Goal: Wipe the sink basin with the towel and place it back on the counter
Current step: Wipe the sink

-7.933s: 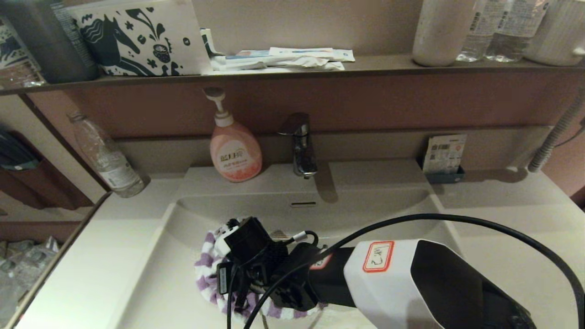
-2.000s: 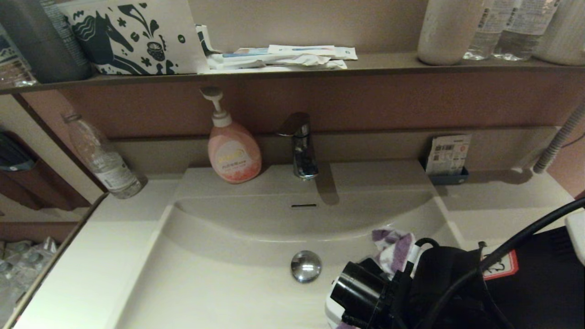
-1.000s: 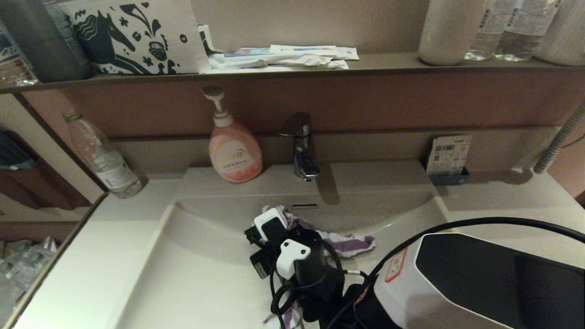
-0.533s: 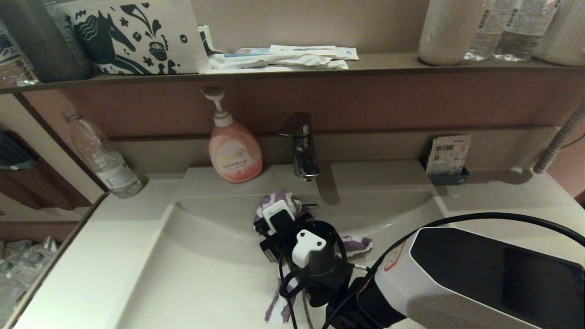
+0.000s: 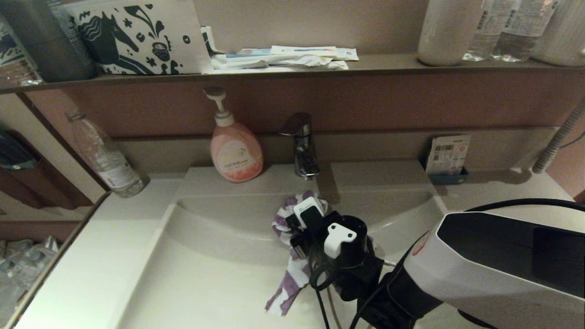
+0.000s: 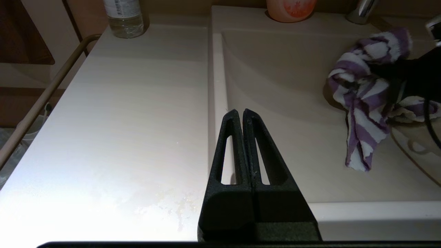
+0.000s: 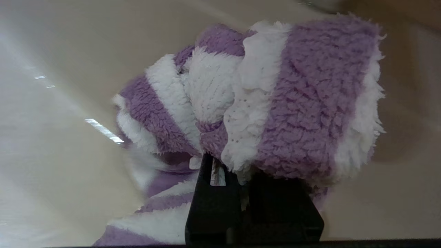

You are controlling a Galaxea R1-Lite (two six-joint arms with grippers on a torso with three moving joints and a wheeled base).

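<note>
Since a moment ago the right hand (image 5: 305,214) has slid rightward along the rear wall of the sink basin (image 5: 215,278), pinching the towel (image 5: 292,274), which trails toward the frame's lower centre, while the left hand (image 6: 240,119), pressed together, hovers over the desk (image 6: 120,120).

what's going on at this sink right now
The right gripper is shut on the towel, a purple and white striped cloth, holding it bunched against the curved rear wall of the sink basin, just below the faucet. One end of the cloth trails down toward the basin floor. The left gripper is shut and empty, over the counter's edge left of the basin. The towel is not yet back on the counter.
</note>
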